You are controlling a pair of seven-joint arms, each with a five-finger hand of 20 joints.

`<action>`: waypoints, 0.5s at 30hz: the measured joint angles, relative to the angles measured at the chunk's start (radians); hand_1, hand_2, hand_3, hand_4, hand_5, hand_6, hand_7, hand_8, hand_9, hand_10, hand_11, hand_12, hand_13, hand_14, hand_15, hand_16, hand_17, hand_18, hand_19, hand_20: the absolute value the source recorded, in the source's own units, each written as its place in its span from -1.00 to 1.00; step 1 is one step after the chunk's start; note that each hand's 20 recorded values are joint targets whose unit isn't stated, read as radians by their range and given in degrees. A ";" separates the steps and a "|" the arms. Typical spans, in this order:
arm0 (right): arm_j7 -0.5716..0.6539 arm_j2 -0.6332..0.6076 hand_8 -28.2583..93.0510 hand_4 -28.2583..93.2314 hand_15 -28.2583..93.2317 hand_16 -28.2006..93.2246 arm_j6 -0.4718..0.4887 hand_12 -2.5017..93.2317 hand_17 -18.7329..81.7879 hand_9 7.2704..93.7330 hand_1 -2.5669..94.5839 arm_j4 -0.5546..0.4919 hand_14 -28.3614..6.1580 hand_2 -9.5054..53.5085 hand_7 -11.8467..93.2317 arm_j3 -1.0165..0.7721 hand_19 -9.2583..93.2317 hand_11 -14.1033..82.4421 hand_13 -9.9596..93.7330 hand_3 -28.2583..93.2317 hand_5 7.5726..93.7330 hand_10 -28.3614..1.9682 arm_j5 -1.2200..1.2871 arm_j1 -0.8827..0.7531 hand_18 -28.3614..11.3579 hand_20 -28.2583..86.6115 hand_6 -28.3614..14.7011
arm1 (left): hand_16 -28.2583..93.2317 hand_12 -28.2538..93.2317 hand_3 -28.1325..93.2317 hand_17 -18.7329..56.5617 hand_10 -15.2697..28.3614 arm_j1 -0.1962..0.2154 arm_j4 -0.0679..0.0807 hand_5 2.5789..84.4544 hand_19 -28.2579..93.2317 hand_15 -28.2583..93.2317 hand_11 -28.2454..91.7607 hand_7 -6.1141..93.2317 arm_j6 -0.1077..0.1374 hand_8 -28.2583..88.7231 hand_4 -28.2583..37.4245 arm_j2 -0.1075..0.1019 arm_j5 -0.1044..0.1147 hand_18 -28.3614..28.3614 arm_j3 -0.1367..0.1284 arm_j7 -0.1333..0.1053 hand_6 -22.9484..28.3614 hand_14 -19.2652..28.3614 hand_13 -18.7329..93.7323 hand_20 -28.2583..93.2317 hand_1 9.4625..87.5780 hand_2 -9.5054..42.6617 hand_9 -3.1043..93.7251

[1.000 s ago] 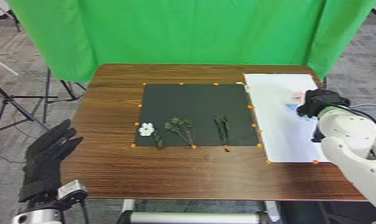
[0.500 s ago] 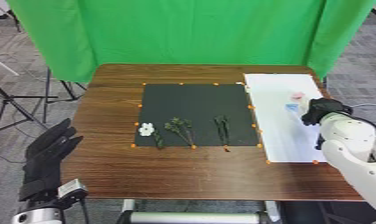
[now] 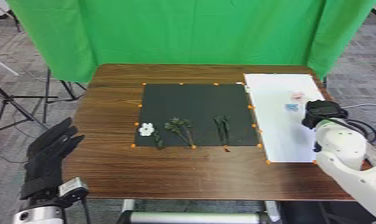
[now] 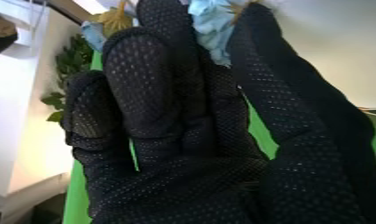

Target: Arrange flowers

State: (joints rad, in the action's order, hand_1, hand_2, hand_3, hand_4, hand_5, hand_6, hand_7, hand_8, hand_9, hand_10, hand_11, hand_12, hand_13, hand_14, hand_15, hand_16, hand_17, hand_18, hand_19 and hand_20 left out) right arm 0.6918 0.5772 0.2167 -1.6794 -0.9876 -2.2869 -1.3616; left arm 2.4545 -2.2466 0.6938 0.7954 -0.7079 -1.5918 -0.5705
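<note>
1. We see our right hand (image 3: 321, 111) over the right side of the white sheet (image 3: 287, 142), released, its fingers (image 4: 138, 75) fairly straight and the thumb (image 4: 273, 70) held apart (whether it touches a bloom, we cannot tell)
2. We have the blue flower (image 3: 292, 107) lying on the sheet, near that hand, with the pink flower (image 3: 297, 95) just beyond it
3. In the right wrist view, we find blue petals (image 4: 211, 22) by the fingertips
4. On the black mat (image 3: 184, 102), we see the white flower (image 3: 146, 129) near the left edge, green sprigs (image 3: 177, 126) to its right, and dark stems (image 3: 222, 129) farther right (all towards our side)
5. Our left hand (image 3: 44, 165) is at the left edge of the tabletop (image 3: 104, 175), released, fingers extended
6. Beyond the tabletop we see a green curtain (image 3: 189, 35)
</note>
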 measured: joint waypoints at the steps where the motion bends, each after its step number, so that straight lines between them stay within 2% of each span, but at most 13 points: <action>1: 0.001 -0.004 -0.56 -1.00 0.57 -0.25 -0.012 -0.38 0.32 0.70 0.10 0.001 0.34 -0.75 -0.21 0.008 1.00 -0.13 0.65 0.65 0.56 0.28 -0.005 0.001 -0.42 -0.17 0.31 | -0.83 -0.45 0.85 -0.75 0.57 0.000 0.000 -0.14 0.46 0.54 0.08 -0.55 0.000 -0.71 -0.64 0.001 -0.001 0.77 -0.001 0.002 0.27 0.93 -0.25 -0.47 -0.55 -0.44 -0.30; 6: 0.002 -0.023 -0.54 -1.00 0.56 -0.24 -0.069 -0.36 0.34 0.74 0.10 0.006 0.37 -0.77 -0.22 0.040 1.00 -0.12 0.68 0.67 0.60 0.26 -0.030 0.005 -0.43 -0.14 0.32 | -0.83 -0.45 0.85 -0.75 0.57 0.000 0.000 -0.13 0.46 0.54 0.08 -0.55 -0.003 -0.71 -0.64 0.009 -0.010 0.76 -0.004 0.011 0.27 0.93 -0.25 -0.47 -0.55 -0.44 -0.30; 15: -0.012 -0.028 -0.52 -1.00 0.56 -0.23 -0.176 -0.35 0.36 0.76 0.10 -0.025 0.38 -0.79 -0.25 0.026 1.00 -0.10 0.70 0.68 0.63 0.26 -0.098 -0.010 -0.43 -0.11 0.31 | -0.83 -0.45 0.85 -0.75 0.57 0.004 -0.002 -0.14 0.46 0.54 0.07 -0.54 -0.003 -0.71 -0.64 0.012 -0.011 0.76 -0.013 0.015 0.27 0.93 -0.25 -0.47 -0.55 -0.44 -0.30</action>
State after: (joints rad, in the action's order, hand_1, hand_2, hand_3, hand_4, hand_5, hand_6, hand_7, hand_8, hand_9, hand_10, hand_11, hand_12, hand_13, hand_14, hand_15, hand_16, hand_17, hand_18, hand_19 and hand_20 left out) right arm 0.6802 0.5489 0.0408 -1.7047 -0.9617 -2.3846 -1.3713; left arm 2.4585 -2.2484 0.6906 0.8078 -0.7185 -1.6049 -0.5553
